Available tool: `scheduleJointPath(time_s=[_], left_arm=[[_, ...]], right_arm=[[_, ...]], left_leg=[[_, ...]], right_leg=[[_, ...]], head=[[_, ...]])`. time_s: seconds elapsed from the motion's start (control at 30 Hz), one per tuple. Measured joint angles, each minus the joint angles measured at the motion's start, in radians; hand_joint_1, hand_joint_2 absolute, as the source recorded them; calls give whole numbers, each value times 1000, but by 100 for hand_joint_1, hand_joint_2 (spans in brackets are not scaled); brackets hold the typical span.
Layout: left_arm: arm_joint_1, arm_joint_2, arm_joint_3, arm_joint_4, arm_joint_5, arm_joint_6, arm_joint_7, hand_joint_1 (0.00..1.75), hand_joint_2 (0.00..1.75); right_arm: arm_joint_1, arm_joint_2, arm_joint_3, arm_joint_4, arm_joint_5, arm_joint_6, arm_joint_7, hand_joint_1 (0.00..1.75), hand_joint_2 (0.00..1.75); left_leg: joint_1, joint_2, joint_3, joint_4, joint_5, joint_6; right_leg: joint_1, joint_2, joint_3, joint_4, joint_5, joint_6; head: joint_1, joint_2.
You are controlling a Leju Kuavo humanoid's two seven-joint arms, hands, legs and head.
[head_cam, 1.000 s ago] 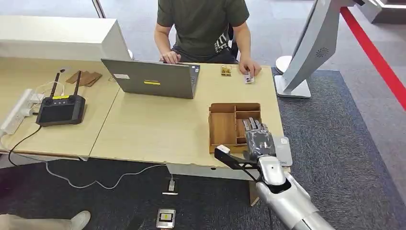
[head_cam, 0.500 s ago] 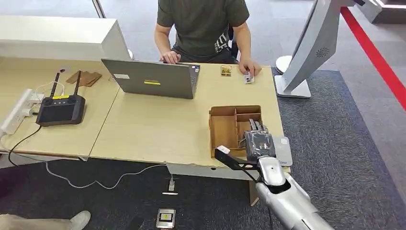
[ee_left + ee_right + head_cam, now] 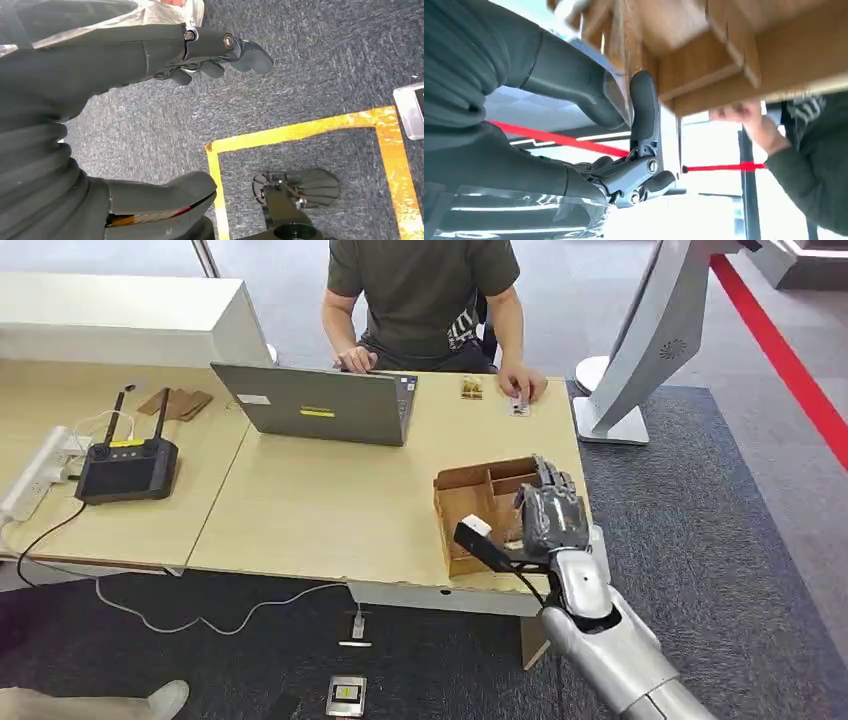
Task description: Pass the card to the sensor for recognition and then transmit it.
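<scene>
Your right hand [image 3: 550, 518] pinched a thin side wall of the tray [image 3: 468, 502]. The tray sat tipped, with that side up off the table [image 3: 320, 510]. You could not tell if the card was in the pinch too. A card is likely light, thin, stiff and slippy, so hold its flat faces near one edge. The table edge was close, with open floor past it. Your left hand [image 3: 130, 55] hung loose, holding nothing.
</scene>
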Motion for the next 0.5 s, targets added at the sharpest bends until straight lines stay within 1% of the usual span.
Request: scheduleJointPath(time_s=[0.13, 0.2, 0.27, 0.33, 0.37, 0.4, 0.5], left_arm=[[-2, 0, 0, 0, -10, -3, 7, 0, 175], [-4, -1, 0, 0, -18, -7, 11, 0, 175], [-8, -2, 0, 0, -23, -11, 16, 0, 175], [-12, -5, 0, 0, -26, -16, 20, 0, 175], [-14, -6, 0, 0, -27, -19, 22, 0, 175], [-16, -8, 0, 0, -30, -19, 24, 0, 175], [-24, -13, 0, 0, -38, -22, 30, 0, 175]], right_arm=[[-5, -16, -21, -81, -2, 6, 6, 175, 175], [-12, -20, -33, -112, -1, 20, 12, 173, 175], [-21, -22, -37, -132, 1, 32, 12, 175, 175], [-31, -23, -39, -143, 1, 42, 12, 173, 175], [-36, -22, -39, -145, 1, 49, 12, 175, 175], [-42, -21, -39, -143, 1, 56, 12, 169, 175], [-62, -11, -38, -130, 1, 61, 3, 171, 175]], left_leg=[[0, 0, 0, 0, 0, 0], [0, 0, 0, 0, 0, 0], [0, 0, 0, 0, 0, 0], [0, 0, 0, 0, 0, 0], [0, 0, 0, 0, 0, 0], [0, 0, 0, 0, 0, 0], [0, 0, 0, 0, 0, 0]], right_leg=[[0, 0, 0, 0, 0, 0], [0, 0, 0, 0, 0, 0], [0, 0, 0, 0, 0, 0], [0, 0, 0, 0, 0, 0], [0, 0, 0, 0, 0, 0], [0, 0, 0, 0, 0, 0], [0, 0, 0, 0, 0, 0]], head=[[-1, 0], [0, 0], [0, 0], [0, 0], [0, 0], [0, 0], [-1, 0]])
